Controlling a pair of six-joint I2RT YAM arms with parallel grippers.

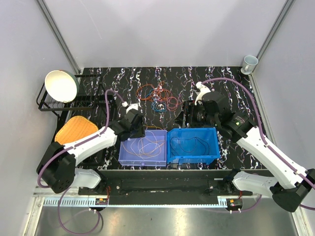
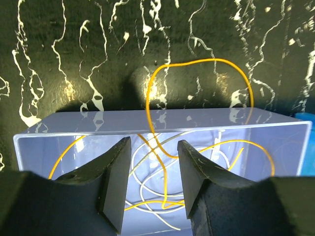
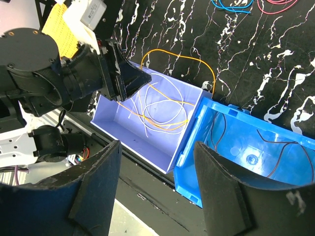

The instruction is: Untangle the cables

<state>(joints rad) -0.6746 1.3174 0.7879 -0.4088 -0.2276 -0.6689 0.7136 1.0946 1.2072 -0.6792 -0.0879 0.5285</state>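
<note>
A: Plastic is met first: a pale purple bin (image 1: 140, 161) and a blue bin (image 1: 193, 159) are set just beside each other at the near edge of the black marbled table (image 1: 128, 78).

B: What is kept in them?

A: In the purple one, yellow and white cables (image 3: 157, 110) are coiled, and one yellow loop (image 2: 216, 59) is arched over the far wall. A thin dark cable (image 1: 192, 142) is laid in the blue one.

B: How are the grippers found?

A: The left gripper (image 2: 153, 147) is hung over the purple bin, jaws parted; a yellow strand is seen in the gap, not pinched. The right gripper (image 3: 156, 147) is spread wide, nothing between its fingers.

B: And farther out?

A: A tangle of orange, red and blue cables (image 1: 158, 98) is left on the table beyond both bins.
</note>
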